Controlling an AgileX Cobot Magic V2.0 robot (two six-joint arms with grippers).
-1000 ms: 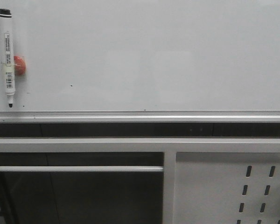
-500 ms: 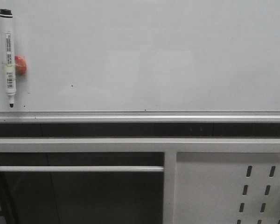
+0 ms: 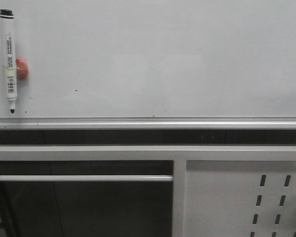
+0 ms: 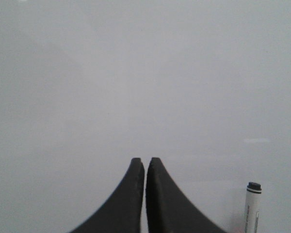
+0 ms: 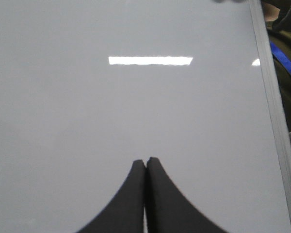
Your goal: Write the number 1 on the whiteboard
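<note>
The whiteboard [image 3: 163,59] fills the upper half of the front view, glossy pale grey, edged below by a silver rail [image 3: 148,121]. No number 1 shows on it. A white marker [image 3: 9,59] with a black cap end hangs upright at the board's far left, held by a red magnet [image 3: 21,69]. The marker's top also shows in the left wrist view [image 4: 252,208]. My left gripper [image 4: 145,161] is shut and empty, facing the board [image 4: 136,73]. My right gripper [image 5: 145,161] is shut and empty, facing the board [image 5: 111,111]. Neither gripper shows in the front view.
Below the rail run a dark gap, a grey frame bar [image 3: 148,153] and a horizontal rod [image 3: 84,178]. A grey perforated metal panel [image 3: 246,197] is at lower right. Tiny dark specks [image 3: 76,90] dot the board. The board's silver side rail [image 5: 274,111] shows in the right wrist view.
The marker and magnet sit very slightly to the right in the front view compared with one second ago. Both my grippers have risen and turned; nothing else has changed.
</note>
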